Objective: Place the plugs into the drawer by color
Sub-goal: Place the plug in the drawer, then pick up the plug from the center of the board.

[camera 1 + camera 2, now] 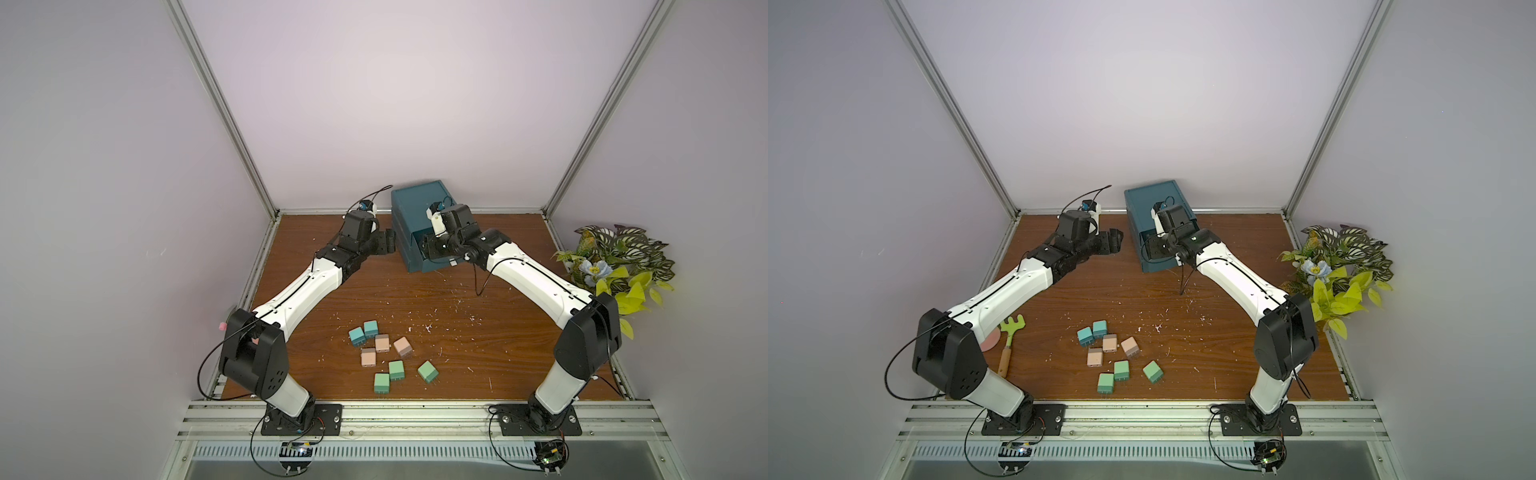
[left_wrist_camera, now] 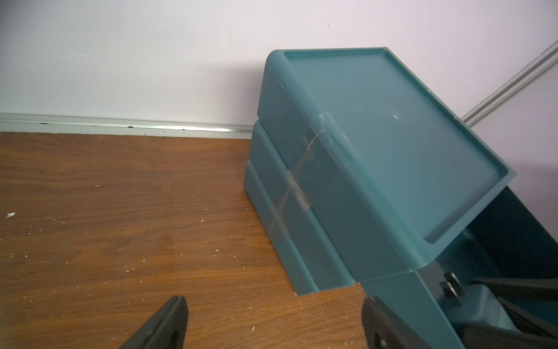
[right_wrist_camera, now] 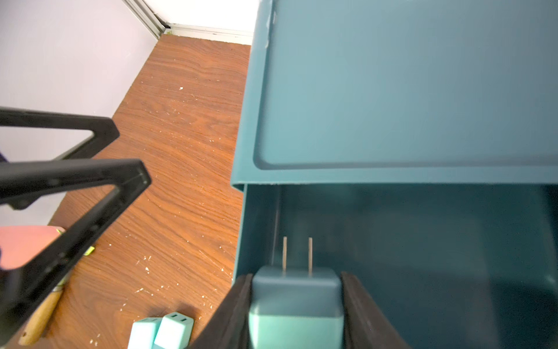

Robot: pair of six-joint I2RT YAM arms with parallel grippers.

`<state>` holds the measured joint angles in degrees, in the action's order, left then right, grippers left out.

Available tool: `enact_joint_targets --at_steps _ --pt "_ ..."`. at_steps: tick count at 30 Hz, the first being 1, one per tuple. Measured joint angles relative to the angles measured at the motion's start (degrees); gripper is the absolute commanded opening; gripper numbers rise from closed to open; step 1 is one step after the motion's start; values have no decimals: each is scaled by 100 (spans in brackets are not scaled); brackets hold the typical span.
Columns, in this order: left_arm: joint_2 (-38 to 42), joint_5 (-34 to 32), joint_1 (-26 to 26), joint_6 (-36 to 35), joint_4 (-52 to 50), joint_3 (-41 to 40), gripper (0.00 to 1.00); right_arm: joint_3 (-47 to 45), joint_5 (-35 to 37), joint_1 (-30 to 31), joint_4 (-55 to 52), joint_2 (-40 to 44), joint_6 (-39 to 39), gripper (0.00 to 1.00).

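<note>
The dark teal cabinet [image 1: 417,201] stands at the back centre, and its top drawer [image 3: 422,256] is pulled out. Inside that drawer my right gripper [image 3: 296,275] is shut on a teal-blue plug [image 3: 296,290], prongs pointing into the drawer. My left gripper [image 2: 274,300] stands open and empty just left of the cabinet [image 2: 332,181], above the tabletop. On the front of the table lie two teal-blue plugs [image 1: 363,332], three peach plugs [image 1: 382,343] and three green plugs [image 1: 396,370], shown in both top views.
An artificial plant [image 1: 615,266] fills the right edge. A green toy rake with a wooden handle [image 1: 1009,345] and a pink disc [image 1: 990,340] lie by the left arm's base. White specks dot the wooden table [image 1: 457,353].
</note>
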<state>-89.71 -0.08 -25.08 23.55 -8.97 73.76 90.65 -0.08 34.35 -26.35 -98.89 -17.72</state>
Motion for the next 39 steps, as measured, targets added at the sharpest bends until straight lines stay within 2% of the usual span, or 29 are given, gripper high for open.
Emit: enact_joint_targets --at_steps 8,14,17,20,26,28,32,39 --pt "15 -20 0 -20 2 0 89 4 -199 -79 35 0 -28 61" --pt "31 -210 0 -190 -125 22 91 7 -326 -105 20 61 33 61" --pt "31 -291 0 -240 -219 24 92 -177 -284 -44 103 385 98 61" --pt "31 -413 0 -262 -402 35 92 -590 66 295 212 997 199 61" --pt "55 -866 4 -262 -870 57 91 -1742 780 1687 990 1716 273 60" --pt "133 -1123 22 -254 -1021 52 92 -2199 896 2070 1261 1617 236 60" --pt "525 -1519 140 -186 -1097 -160 92 -2828 925 2435 1620 1119 140 60" --pt "975 -1672 439 -13 -1056 -741 92 -2992 848 2706 2232 203 76 63"
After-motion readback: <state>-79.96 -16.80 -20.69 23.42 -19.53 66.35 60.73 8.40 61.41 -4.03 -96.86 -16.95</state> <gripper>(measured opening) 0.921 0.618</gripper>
